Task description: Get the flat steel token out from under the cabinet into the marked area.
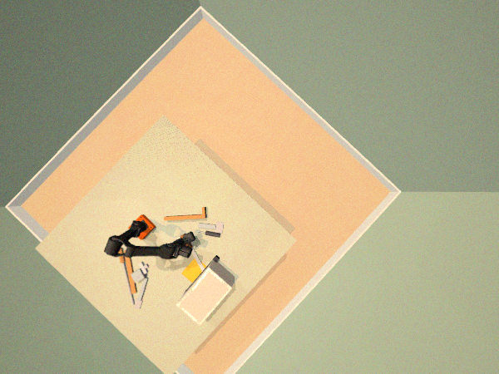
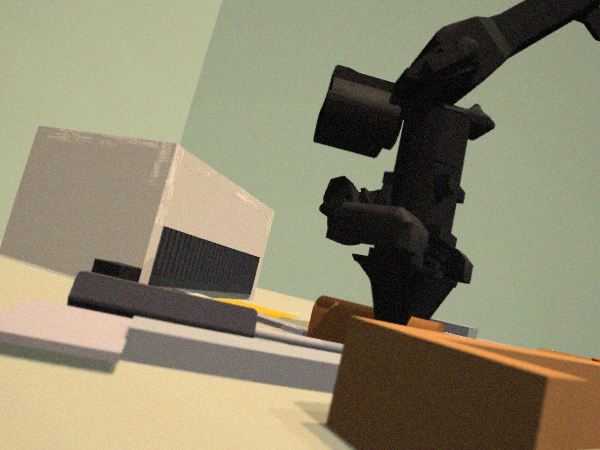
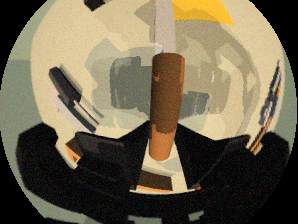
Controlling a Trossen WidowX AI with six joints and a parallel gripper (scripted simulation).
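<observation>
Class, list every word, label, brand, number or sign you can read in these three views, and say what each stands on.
None: no view shows readable text.
The cabinet bears only dark vent slots, no lettering.
The yellow marked area is plain.
The brown-handled tool clamped in the gripper carries no print.
The orange arm base shows no brand.

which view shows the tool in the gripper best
Wrist: the brown handle sits clamped in the gripper, grey blade toward the yellow area. Exterior shows only the handle behind an orange block. Top shows a sliver.

Black jointed arm [image 1: 145, 250], orange base [image 1: 146, 224]
</observation>
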